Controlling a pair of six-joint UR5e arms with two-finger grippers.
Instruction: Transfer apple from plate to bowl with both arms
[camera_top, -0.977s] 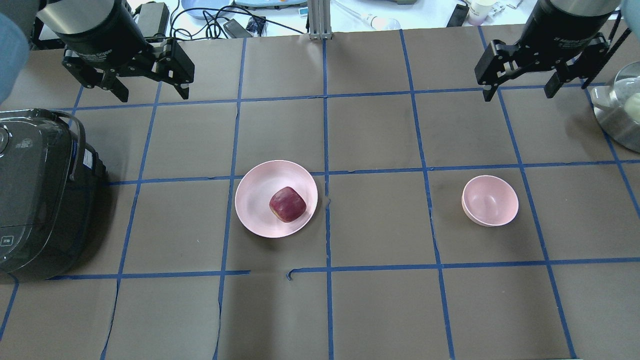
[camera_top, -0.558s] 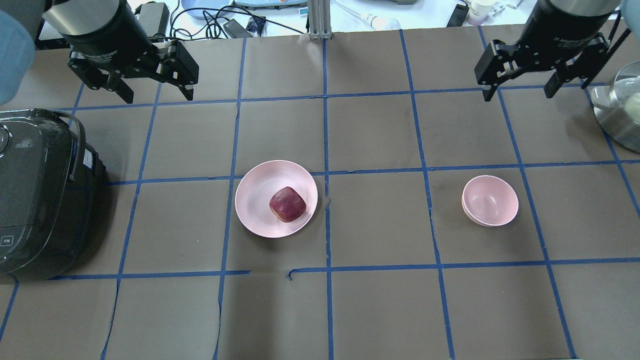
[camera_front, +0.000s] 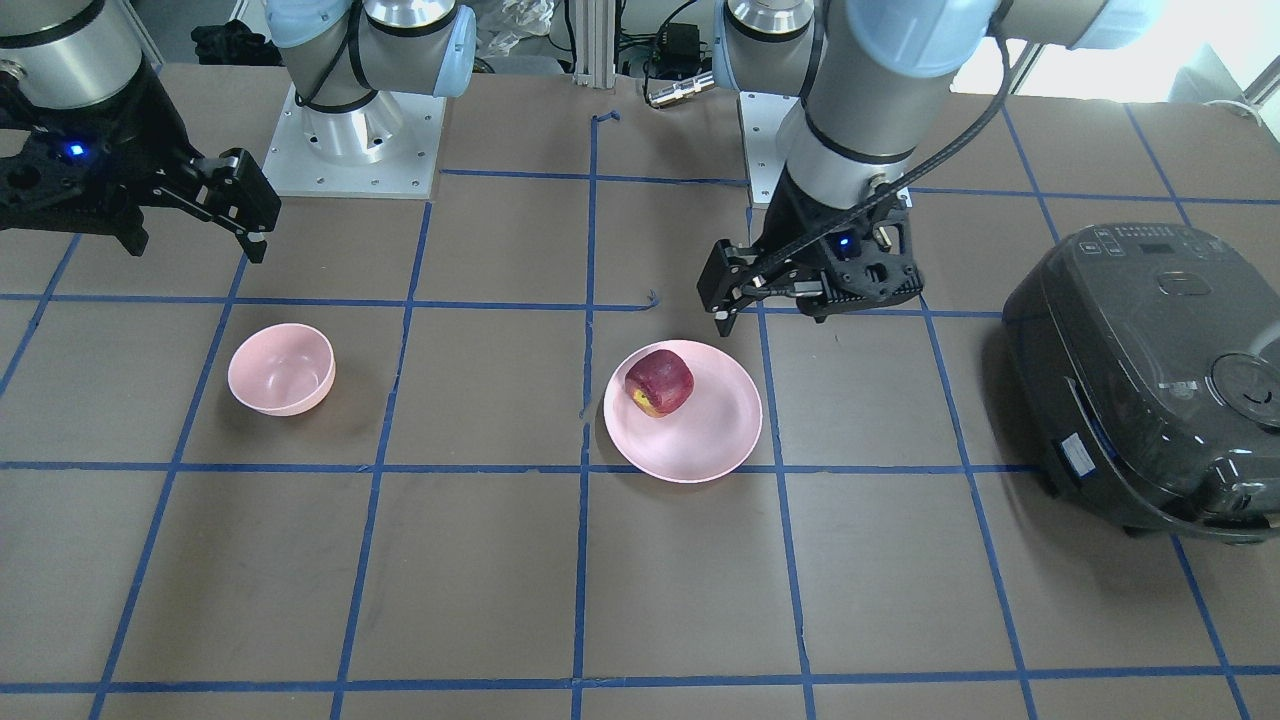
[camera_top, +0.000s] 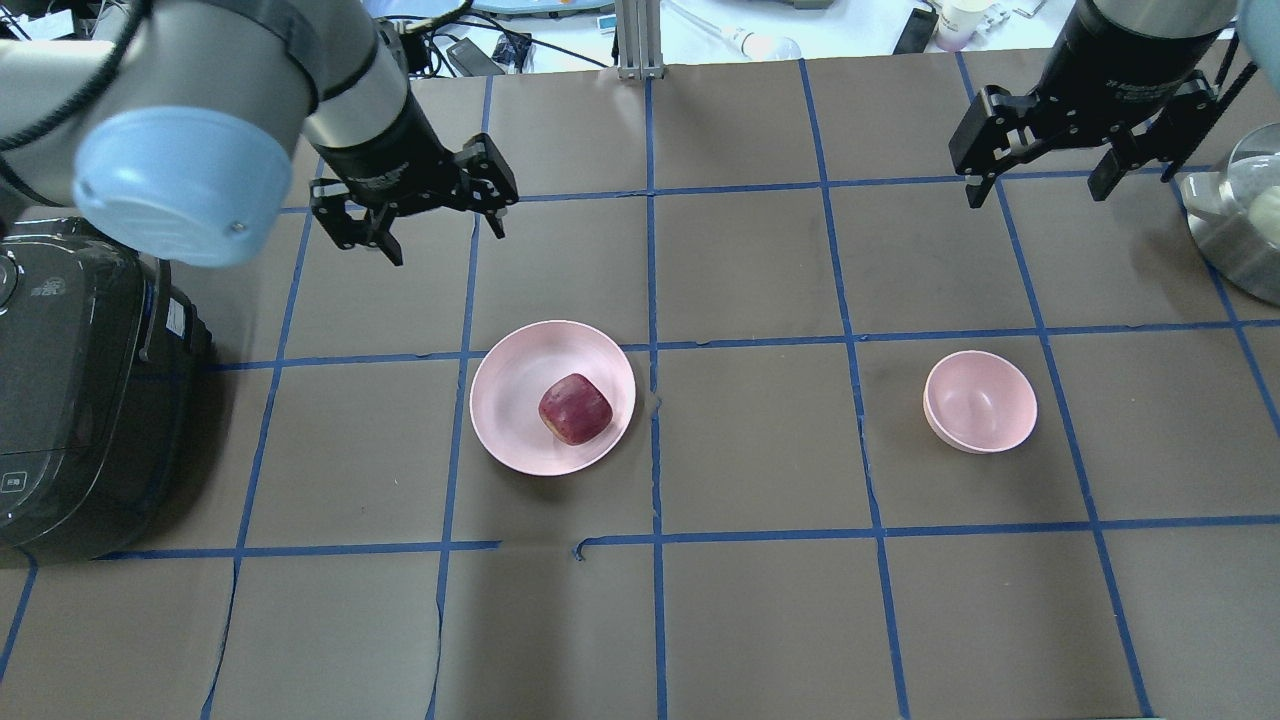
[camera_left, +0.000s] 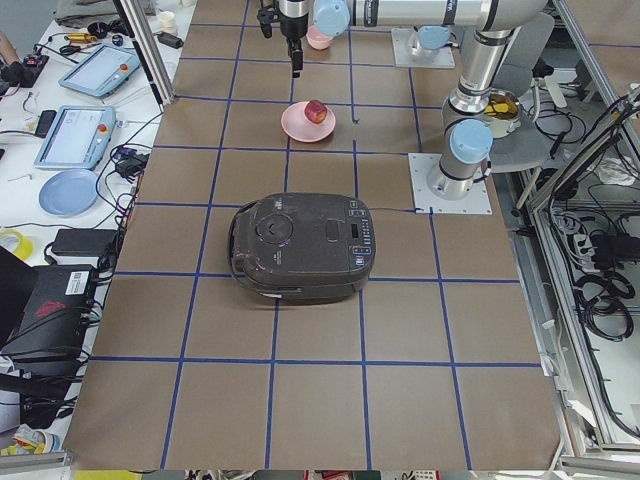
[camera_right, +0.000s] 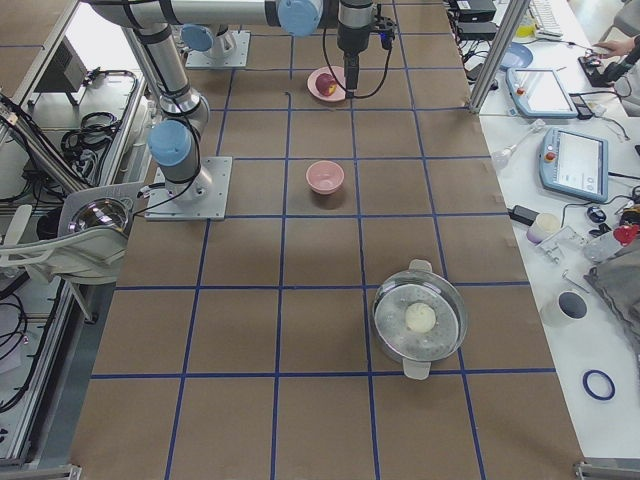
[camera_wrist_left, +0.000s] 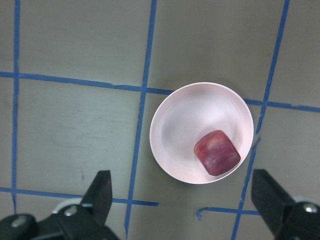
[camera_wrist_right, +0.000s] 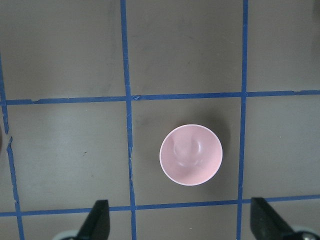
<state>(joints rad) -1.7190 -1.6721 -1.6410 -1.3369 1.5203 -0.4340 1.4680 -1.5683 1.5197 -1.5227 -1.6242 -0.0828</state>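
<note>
The apple (camera_top: 575, 408) lies on the plate (camera_top: 510, 395), the bowl (camera_top: 980, 402) well apart. Left arm (camera_top: 365, 120) and right arm (camera_top: 1130, 55) hover, jaws spread.

Overhead, I see dark red blocky apple (camera_top: 575, 408) on flat pale pink plate (camera_top: 510, 395), off-centre toward 4 o'clock; small deep pink bowl (camera_top: 980, 402) upright, well apart at plate's 3 o'clock.

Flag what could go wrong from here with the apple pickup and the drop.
1. The small dark red apple sits off-centre on the flat pale pink plate; the open left gripper could clip the rim and shift it.
2. The small deep pink bowl is narrow, so an off-centre release might miss or tip it.
</note>
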